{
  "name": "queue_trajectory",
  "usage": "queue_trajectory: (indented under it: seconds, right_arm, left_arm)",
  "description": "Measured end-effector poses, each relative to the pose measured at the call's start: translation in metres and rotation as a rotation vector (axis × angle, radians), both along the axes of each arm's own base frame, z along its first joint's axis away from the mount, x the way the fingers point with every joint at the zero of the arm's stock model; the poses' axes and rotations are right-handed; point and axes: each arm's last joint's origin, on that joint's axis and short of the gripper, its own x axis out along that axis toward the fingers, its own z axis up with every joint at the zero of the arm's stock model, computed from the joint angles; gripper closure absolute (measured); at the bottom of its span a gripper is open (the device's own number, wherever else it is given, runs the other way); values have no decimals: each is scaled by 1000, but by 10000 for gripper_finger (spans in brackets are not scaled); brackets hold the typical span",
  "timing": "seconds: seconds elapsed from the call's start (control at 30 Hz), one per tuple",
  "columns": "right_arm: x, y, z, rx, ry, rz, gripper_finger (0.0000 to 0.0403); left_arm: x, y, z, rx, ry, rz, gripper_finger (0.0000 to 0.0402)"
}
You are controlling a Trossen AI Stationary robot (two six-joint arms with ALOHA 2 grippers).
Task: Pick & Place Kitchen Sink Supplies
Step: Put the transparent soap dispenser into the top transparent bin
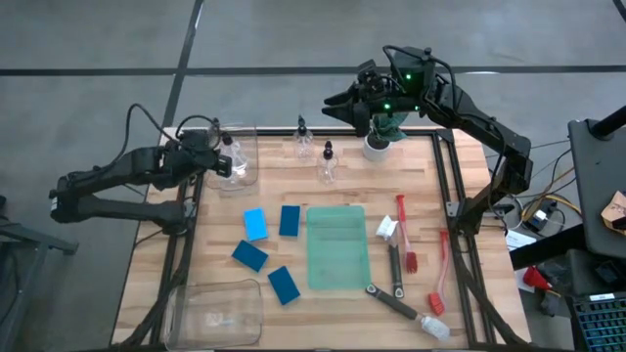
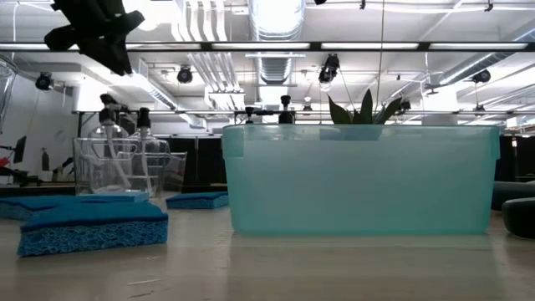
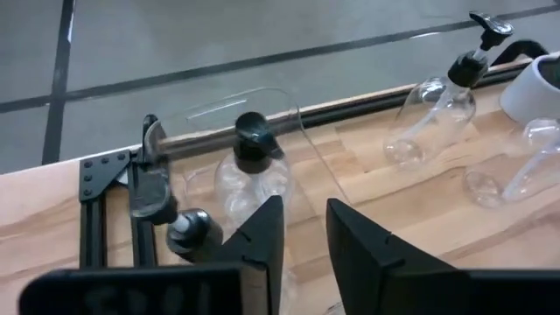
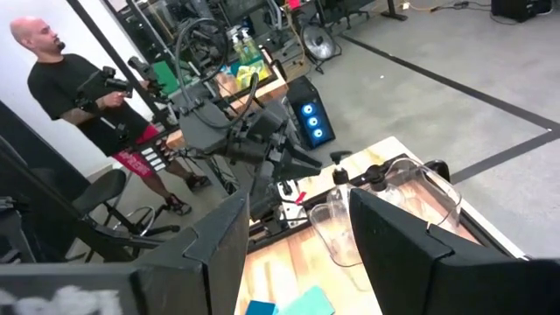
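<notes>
As seen from above: pale plank table on grey concrete (in other views: ducts and lights beyond, person off-table). Upright, tops up: bottles in clear bin at ten o'clock, two more near twelve. Flat, left of centre: blue sponges. At four o'clock, long axes mostly twelve-to-six: brushes. Over bin: left gripper, narrowly parted, empty. At twelve: right gripper, about half open, empty.

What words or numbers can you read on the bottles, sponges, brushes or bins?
None: no readable text shows in any view.
The clear bottles carry no label that can be seen.
The blue sponges are plain.
The red and black brushes show no marks that can be read.
The green bin and clear bin are unmarked.
</notes>
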Motion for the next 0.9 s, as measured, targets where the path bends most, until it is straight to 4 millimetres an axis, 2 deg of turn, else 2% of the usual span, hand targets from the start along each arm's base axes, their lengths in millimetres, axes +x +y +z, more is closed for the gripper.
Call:
queue_trajectory:
  seconds: [0.27,0.53,0.67,0.8,0.9]
  right_arm:
    - [0,0,0,0,0,-1,209]
    - [0,0,0,0,1,-1,209]
    - [0,0,0,1,2,-1,209]
    - [0,0,0,1,3,0,209]
    - [0,0,0,1,3,0,209]
  left_arm:
    - [0,0,5,28,-81,-9,337]
    - [6,1,12,45,-176,-57,319]
    - [16,1,24,78,-296,-145,285]
    - [37,5,37,150,-442,-244,230]
    - [55,9,38,161,-495,-255,189]
